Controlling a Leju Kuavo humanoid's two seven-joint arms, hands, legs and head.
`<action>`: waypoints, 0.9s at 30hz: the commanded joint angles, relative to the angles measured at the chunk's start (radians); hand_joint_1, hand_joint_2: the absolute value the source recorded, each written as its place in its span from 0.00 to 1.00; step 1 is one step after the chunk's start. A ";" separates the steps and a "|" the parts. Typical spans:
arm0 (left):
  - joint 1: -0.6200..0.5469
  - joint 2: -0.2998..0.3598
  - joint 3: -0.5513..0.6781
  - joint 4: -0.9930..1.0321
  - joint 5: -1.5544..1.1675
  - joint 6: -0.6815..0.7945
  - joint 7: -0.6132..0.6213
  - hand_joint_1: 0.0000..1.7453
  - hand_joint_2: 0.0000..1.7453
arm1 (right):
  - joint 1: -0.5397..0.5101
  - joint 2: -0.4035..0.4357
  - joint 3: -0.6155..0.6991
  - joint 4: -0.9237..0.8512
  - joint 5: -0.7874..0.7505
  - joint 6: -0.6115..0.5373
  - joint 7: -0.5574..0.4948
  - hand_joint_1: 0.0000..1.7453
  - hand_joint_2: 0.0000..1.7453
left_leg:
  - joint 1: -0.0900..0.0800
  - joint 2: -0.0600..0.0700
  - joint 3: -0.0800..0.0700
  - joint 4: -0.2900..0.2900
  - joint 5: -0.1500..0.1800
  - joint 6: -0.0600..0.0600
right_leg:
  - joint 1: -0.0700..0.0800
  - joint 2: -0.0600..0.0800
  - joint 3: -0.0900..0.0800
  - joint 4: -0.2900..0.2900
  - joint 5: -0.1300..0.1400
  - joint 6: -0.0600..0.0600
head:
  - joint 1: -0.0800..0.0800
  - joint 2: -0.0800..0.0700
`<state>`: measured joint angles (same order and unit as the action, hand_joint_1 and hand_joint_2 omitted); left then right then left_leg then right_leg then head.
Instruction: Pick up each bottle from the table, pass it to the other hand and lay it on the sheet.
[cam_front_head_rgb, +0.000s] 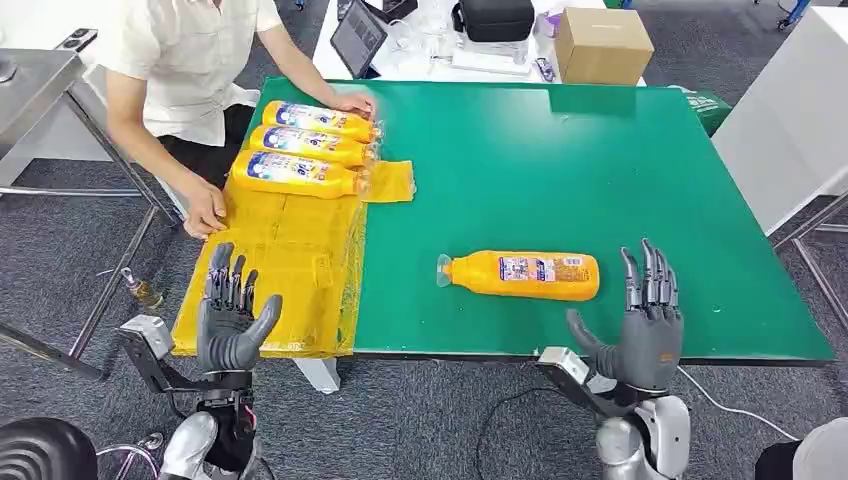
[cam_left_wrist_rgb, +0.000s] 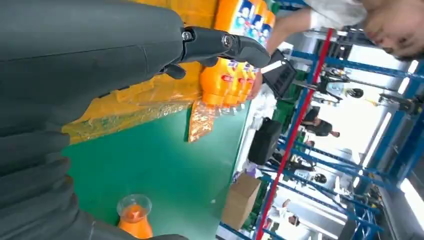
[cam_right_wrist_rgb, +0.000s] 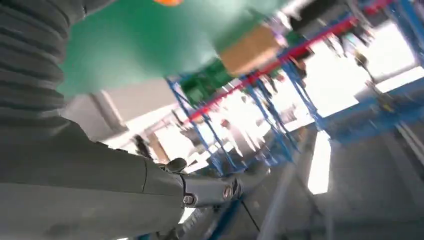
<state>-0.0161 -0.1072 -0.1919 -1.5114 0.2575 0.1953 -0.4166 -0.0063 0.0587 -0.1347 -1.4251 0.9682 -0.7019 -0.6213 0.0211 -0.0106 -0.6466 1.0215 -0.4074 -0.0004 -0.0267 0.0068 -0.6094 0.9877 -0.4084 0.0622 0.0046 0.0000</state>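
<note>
One bottle (cam_front_head_rgb: 520, 274) lay on its side near the table's (cam_front_head_rgb: 560, 170) front edge, cap toward the sheet (cam_front_head_rgb: 290, 260). Three bottles (cam_front_head_rgb: 300, 148) lay in a row at the sheet's far end, a person's hand (cam_front_head_rgb: 353, 103) on the farthest. My left hand (cam_front_head_rgb: 232, 318) and right hand (cam_front_head_rgb: 643, 325) hovered at the front edge, fingers spread, holding nothing.

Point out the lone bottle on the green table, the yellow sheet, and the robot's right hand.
lone bottle (cam_front_head_rgb: 525, 275), head view, on its label at mid-body.
yellow sheet (cam_front_head_rgb: 285, 265), head view, on a bare stretch below the three laid bottles.
right hand (cam_front_head_rgb: 645, 330), head view, on the palm.
</note>
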 joint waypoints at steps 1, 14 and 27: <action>-0.053 -0.010 -0.117 0.070 -0.027 -0.033 0.002 0.00 1.00 | -0.351 -0.179 0.201 0.631 -0.022 0.056 0.167 0.00 1.00 | 0.001 0.007 0.008 -0.001 -0.002 0.002 | 0.002 0.005 0.007 -0.003 0.001 -0.003 | 0.000 0.000; -0.095 0.003 -0.224 0.133 -0.143 -0.022 -0.018 0.00 1.00 | -0.470 -0.147 0.310 0.831 -0.031 0.138 0.207 0.00 1.00 | 0.000 0.002 0.008 -0.001 0.000 0.003 | 0.001 0.001 0.008 -0.002 0.000 -0.002 | 0.000 0.000; -0.115 -0.001 -0.241 0.143 -0.145 -0.045 -0.006 0.00 1.00 | -0.495 -0.142 0.359 0.867 -0.021 0.207 0.239 0.00 1.00 | 0.000 0.002 0.006 -0.001 0.001 0.003 | 0.001 0.000 0.006 -0.001 0.000 -0.001 | 0.000 0.000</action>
<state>-0.0922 -0.1183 -0.4093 -1.4347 0.1125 0.1572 -0.4334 -0.4444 -0.0813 0.1717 -0.6615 0.9491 -0.5207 -0.3921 0.0211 -0.0108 -0.6469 1.0218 -0.4043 0.0012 -0.0267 0.0067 -0.6093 0.9880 -0.4062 0.0641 0.0046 0.0000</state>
